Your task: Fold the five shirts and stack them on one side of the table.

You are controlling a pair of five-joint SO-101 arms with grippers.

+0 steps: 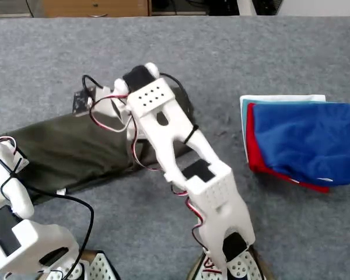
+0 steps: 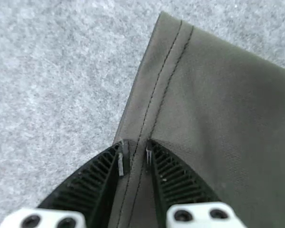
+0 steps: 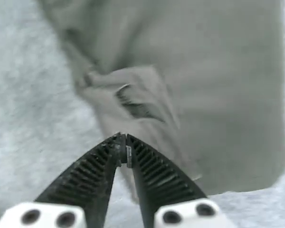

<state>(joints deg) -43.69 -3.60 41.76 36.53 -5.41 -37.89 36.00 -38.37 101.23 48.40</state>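
Note:
An olive shirt (image 1: 70,149) lies folded into a long strip on the grey table, left of centre. The left gripper (image 2: 133,159) is partly open over the shirt's stitched hem (image 2: 156,85) at the strip's near left end, with the cloth between its black fingers. The right arm (image 1: 186,157) stretches from the front edge over the strip's far right end. Its gripper (image 3: 123,149) is shut, its tips together above a crumpled edge of the olive shirt (image 3: 218,85). A stack of folded shirts sits at the right, with a blue shirt (image 1: 309,140) on top.
Under the blue shirt show a red one (image 1: 252,146) and teal and white edges (image 1: 280,98). The left arm (image 1: 11,198) stands at the front left corner. Bare grey felt (image 1: 251,58) spreads between the olive shirt and the stack, and along the back.

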